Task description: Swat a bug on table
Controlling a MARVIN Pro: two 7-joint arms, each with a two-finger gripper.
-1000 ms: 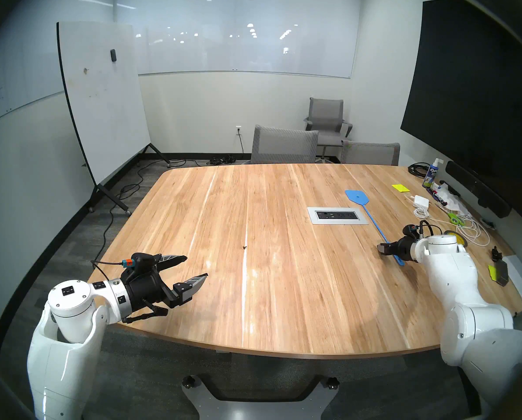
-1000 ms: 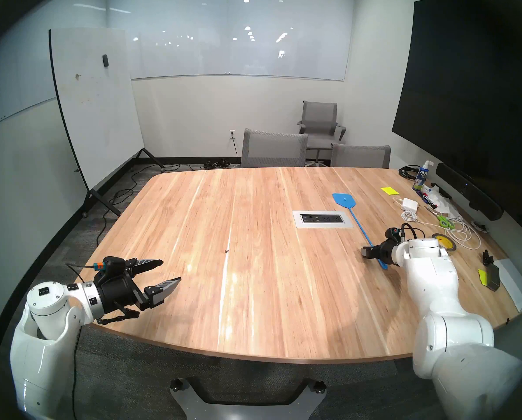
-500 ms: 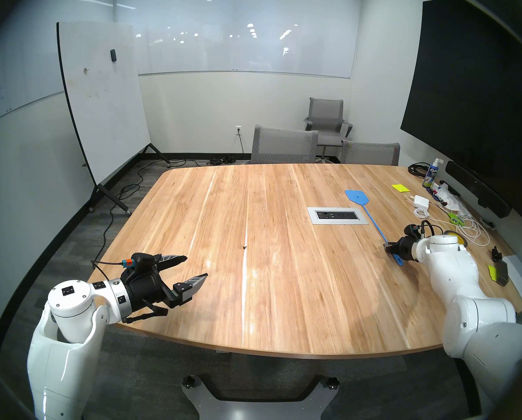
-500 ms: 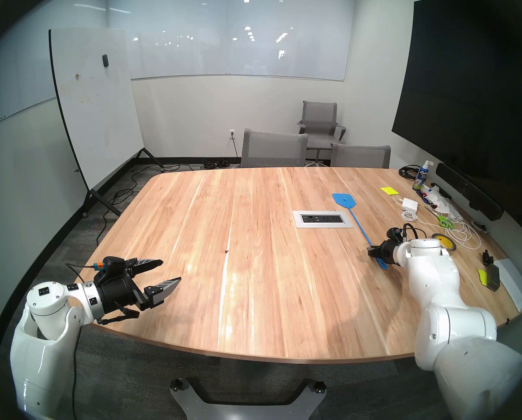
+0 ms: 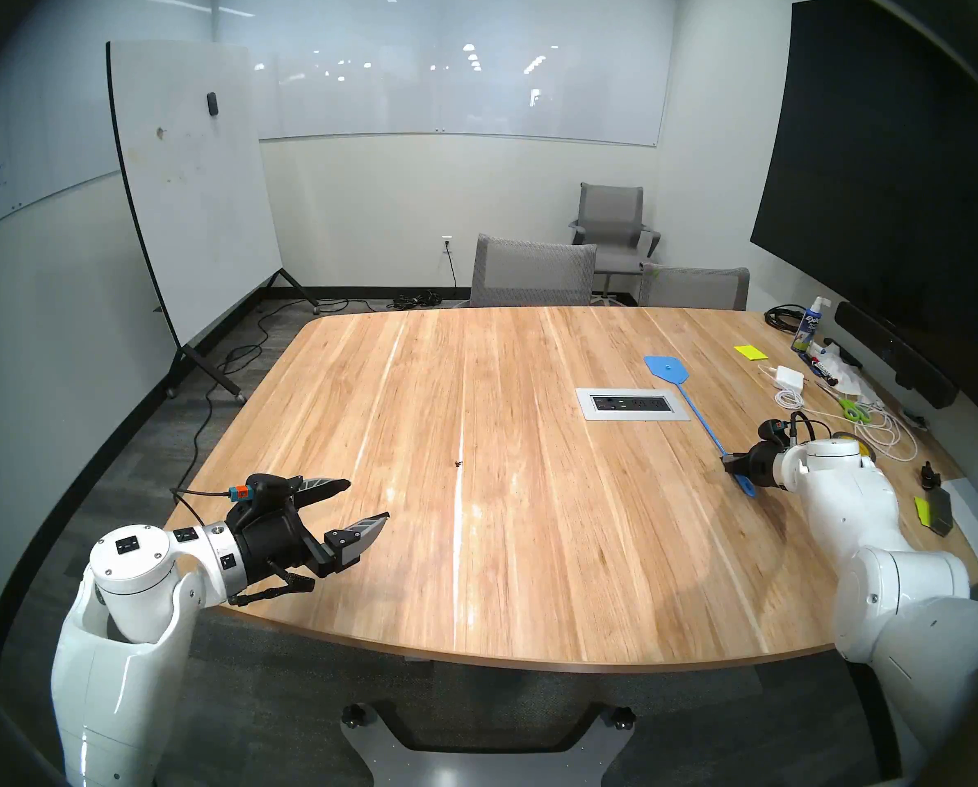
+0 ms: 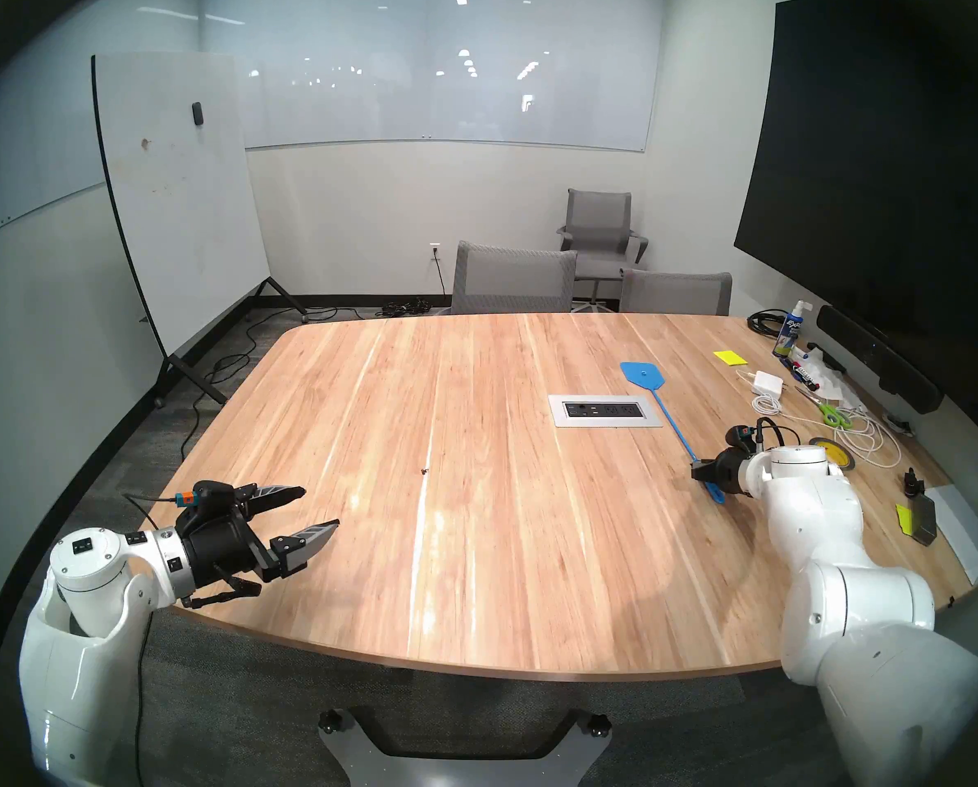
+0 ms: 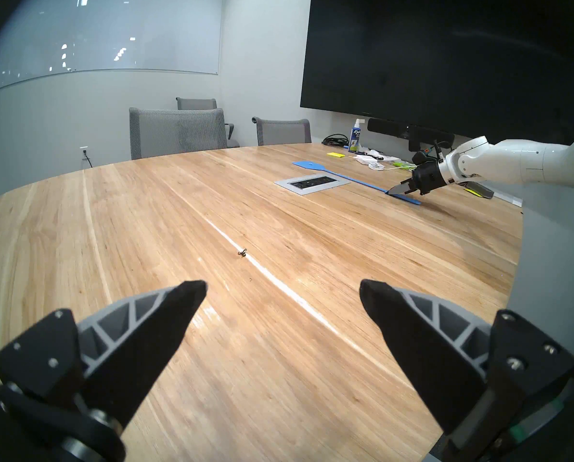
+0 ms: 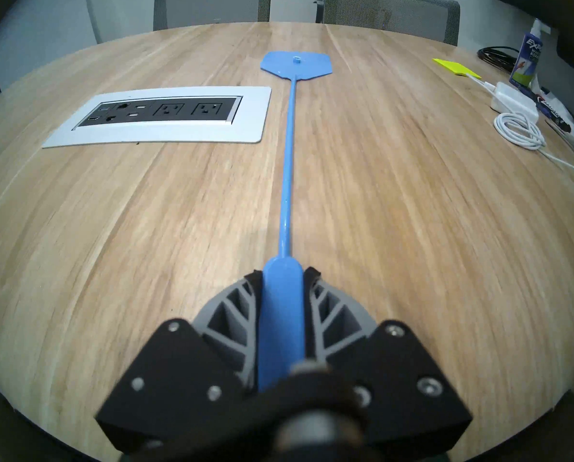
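The bug [image 5: 458, 463] is a tiny dark speck with thin legs on the light wood table [image 5: 532, 570], left of centre; the left wrist view shows the bug [image 7: 242, 253] a short way ahead of my fingers. My left gripper [image 5: 368, 499] hovers open and empty over the near left edge. A blue fly swatter [image 5: 667, 369] lies at the right, head pointing away from me. My right gripper [image 5: 731, 461] is shut on the swatter's handle [image 8: 283, 318], which shows between both fingers in the right wrist view.
A grey power-outlet panel [image 5: 633, 405] is set into the table just left of the swatter's shaft. Clutter fills the far right: spray bottle [image 5: 807, 330], white charger and cables [image 5: 790, 378], green scissors [image 5: 853, 410], yellow notes [image 5: 750, 352]. Grey chairs [image 5: 532, 272] stand behind.
My right gripper's fingers have closed onto the swatter's handle, and the swatter's head has shifted slightly left. The left arm and the bug have not moved.
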